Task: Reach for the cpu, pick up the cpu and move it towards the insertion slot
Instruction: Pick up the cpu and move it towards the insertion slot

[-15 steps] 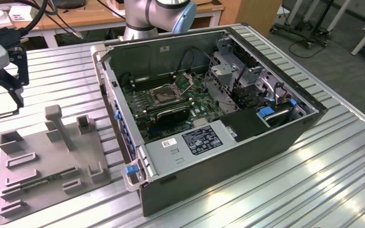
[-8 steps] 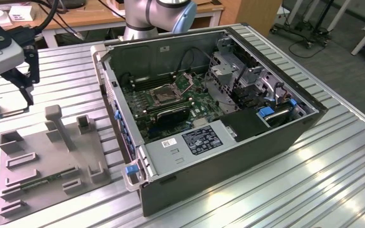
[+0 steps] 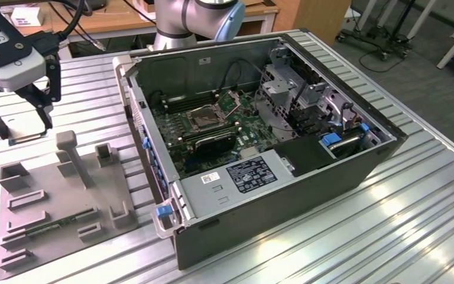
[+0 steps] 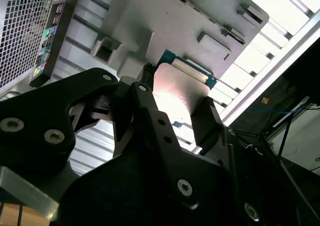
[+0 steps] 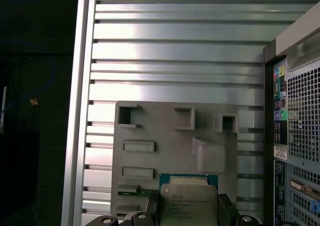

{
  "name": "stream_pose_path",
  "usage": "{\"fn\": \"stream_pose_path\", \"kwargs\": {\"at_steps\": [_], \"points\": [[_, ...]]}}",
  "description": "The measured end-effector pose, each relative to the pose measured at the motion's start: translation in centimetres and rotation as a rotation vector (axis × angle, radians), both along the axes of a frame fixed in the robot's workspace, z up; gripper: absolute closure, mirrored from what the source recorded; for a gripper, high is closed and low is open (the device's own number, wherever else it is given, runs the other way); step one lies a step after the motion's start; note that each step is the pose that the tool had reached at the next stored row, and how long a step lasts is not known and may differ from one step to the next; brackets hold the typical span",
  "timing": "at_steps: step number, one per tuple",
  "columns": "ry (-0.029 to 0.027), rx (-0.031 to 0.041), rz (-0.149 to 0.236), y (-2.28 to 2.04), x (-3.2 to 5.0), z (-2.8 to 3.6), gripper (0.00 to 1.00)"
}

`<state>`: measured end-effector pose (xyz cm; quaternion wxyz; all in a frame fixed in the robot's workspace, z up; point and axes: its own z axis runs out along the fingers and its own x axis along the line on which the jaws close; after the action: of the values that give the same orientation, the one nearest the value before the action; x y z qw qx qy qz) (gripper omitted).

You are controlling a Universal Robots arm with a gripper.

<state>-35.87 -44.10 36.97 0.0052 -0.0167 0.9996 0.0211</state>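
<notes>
My gripper (image 3: 23, 131) hangs at the exterior view's left, above the far end of the grey fixture plate (image 3: 54, 201). It is shut on the cpu (image 3: 28, 138), lifted off the plate. In both wrist views the cpu (image 4: 177, 91) (image 5: 189, 200) shows as a pale metal square with a greenish edge, held between two black fingers (image 4: 145, 93) (image 5: 152, 208). The insertion slot (image 3: 206, 116), a silver-framed socket with a dark centre, lies on the motherboard inside the open computer case (image 3: 290, 177), well to the right of the gripper in the exterior view.
The fixture plate (image 5: 165, 136) carries raised blocks and pockets, one tall post (image 3: 68, 152) under the gripper. The case wall (image 3: 140, 118) stands between gripper and socket. The slatted metal table (image 3: 385, 225) carries everything. The arm's base (image 3: 187, 18) rises behind the case.
</notes>
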Motion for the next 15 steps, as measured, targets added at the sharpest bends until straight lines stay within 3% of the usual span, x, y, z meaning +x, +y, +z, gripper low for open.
{"fn": "stream_pose_path", "kwargs": {"at_steps": [10, 15], "points": [[0.0000, 0.0000, 0.000, 0.00, 0.10, 0.00, 0.46], [0.0000, 0.0000, 0.000, 0.00, 0.53, 0.00, 0.46]]}}
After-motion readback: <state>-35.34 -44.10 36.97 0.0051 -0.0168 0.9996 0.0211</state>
